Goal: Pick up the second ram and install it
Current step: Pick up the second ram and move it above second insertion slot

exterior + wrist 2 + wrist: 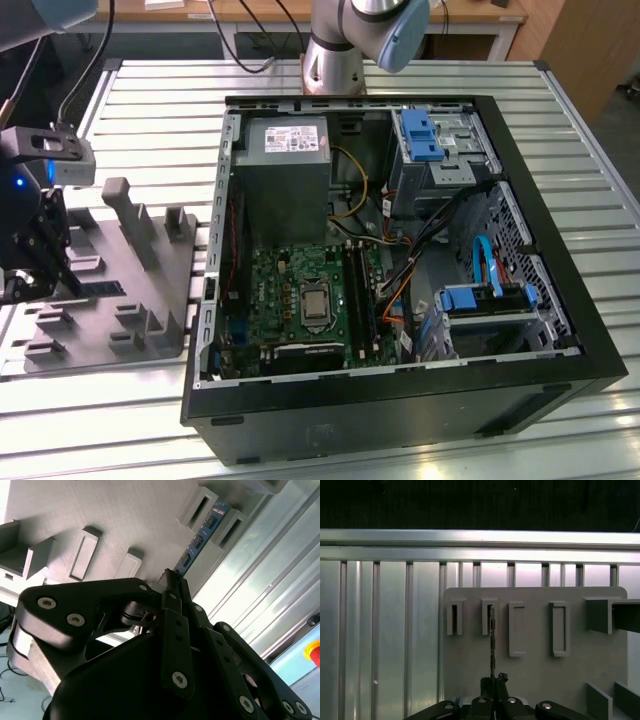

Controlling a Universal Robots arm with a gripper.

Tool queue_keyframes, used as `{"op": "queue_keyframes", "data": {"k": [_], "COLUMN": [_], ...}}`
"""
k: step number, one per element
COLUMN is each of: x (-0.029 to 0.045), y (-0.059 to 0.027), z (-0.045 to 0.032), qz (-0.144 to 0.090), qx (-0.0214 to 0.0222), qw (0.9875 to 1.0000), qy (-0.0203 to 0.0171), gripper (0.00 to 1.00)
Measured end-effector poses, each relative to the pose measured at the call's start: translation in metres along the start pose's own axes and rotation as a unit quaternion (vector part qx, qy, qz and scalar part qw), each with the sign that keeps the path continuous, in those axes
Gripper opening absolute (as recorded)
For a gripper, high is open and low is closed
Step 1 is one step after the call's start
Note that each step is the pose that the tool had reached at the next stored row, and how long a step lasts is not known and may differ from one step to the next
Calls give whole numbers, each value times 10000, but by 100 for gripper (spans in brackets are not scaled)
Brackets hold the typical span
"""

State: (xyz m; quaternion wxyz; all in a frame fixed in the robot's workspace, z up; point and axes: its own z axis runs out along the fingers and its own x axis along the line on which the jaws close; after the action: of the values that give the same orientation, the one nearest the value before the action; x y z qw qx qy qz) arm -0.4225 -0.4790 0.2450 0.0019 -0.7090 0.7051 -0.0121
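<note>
My jaws are clenched on the near end of the second ram [492,640], a thin dark board seen edge-on. Its long axis runs straight away from me to a slot in the matte grey fixture block [535,675]. Ribbed aluminium bench [390,630] lies open beside the block's edge.

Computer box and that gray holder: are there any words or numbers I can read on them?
Sticker on the power supply: print too small to read.
Memory stick held in the jaws: chip markings too small to read.
Gray holder: no writing.
</note>
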Motion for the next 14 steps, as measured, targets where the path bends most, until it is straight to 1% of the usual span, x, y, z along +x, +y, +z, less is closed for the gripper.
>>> {"op": "queue_keyframes", "data": {"k": [14], "x": [2], "y": [-3], "z": [-131], "qz": [0], "qx": [0], "qw": [10000], "qy": [0], "gripper": [14]}}
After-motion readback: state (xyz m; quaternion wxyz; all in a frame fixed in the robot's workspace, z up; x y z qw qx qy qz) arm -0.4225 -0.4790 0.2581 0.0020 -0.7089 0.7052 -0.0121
